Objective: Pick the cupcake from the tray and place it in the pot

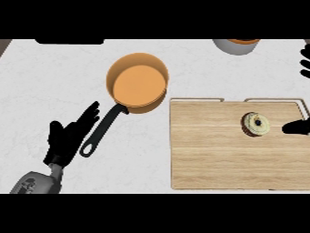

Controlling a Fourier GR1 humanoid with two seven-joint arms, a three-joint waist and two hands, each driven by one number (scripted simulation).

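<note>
Cupcake (256, 124) sitting on tray (211, 159), right of pot (139, 83). Right hand (308, 126) reaching beside cupcake, finger state: cannot tell. Left hand (68, 136) resting spread near pot handle. Advice: straddle cupcake, close low.

- Your round pale-frosted cupcake (256, 124) sits on the light wooden tray (211, 154).
- Your orange pot with black handle (138, 84) lies left of it.
- Your right hand (305, 127) is just beside the cupcake.
- Your left hand (68, 136) rests open near the handle.
</note>
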